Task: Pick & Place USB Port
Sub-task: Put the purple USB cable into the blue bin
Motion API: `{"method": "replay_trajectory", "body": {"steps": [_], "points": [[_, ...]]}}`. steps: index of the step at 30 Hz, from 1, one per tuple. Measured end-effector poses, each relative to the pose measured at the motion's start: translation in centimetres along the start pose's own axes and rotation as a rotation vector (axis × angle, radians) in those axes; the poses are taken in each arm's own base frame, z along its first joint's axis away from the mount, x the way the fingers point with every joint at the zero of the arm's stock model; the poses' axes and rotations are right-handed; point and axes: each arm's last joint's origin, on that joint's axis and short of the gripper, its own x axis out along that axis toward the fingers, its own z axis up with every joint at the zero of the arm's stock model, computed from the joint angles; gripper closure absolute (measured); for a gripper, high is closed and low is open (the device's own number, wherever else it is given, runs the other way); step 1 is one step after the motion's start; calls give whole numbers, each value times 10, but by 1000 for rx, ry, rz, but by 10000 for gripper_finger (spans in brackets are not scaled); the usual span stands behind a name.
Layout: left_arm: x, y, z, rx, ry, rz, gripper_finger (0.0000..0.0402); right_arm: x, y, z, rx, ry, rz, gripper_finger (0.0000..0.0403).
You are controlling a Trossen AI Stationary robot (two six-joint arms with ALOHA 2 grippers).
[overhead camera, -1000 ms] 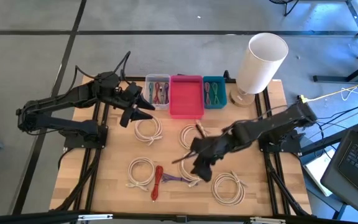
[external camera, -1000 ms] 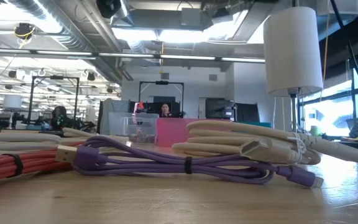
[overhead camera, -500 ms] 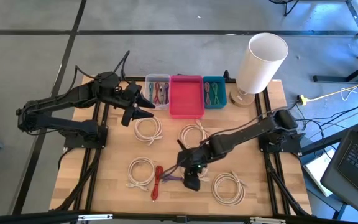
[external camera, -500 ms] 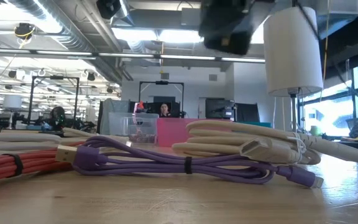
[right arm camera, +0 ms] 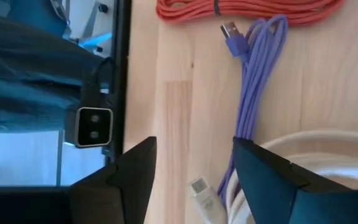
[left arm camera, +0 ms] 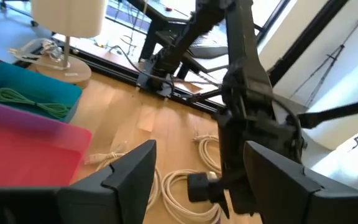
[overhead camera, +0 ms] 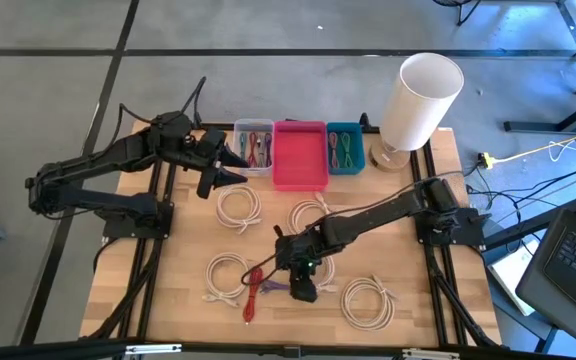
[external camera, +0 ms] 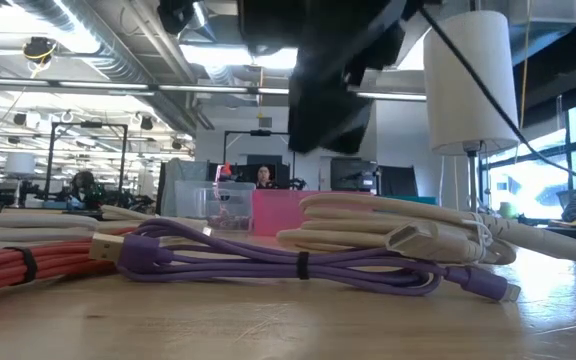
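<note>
Now the right gripper (overhead camera: 280,273) hangs over the purple USB cable (overhead camera: 278,289) near the table's (overhead camera: 188,225) front edge, fingers spread, nothing held. That cable lies between the red cable (overhead camera: 254,294) and white coils (overhead camera: 367,301). Far left, the left gripper (overhead camera: 230,167) waits, fingers apart, beside the clear bin (overhead camera: 254,148).

Even overhead light is reaching my table (overhead camera: 178,255), with only soft shadows. At table height, ceiling lights (external camera: 238,55) are glaring and my right arm (external camera: 328,70) is blurring into a dark shape. Daylight is blowing out the windows (left arm camera: 185,12).
</note>
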Motion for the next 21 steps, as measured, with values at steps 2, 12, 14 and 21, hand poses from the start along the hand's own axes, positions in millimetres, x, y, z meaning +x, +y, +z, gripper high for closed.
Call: {"method": "replay_trajectory", "body": {"steps": [2, 12, 14, 21], "points": [[-1, 2, 1, -3, -6, 12, 167, 8, -4, 0, 1, 6, -2, 187], [-3, 7, 2, -13, -13, 37, 167, 47, -25, -9, 36, 82, -29, 187], [-3, 7, 2, -13, -12, 36, 167, 51, -27, -10, 34, 87, -31, 187], [-3, 7, 2, -13, -11, 36, 167, 55, -31, -10, 15, 75, -91, 188]]}}
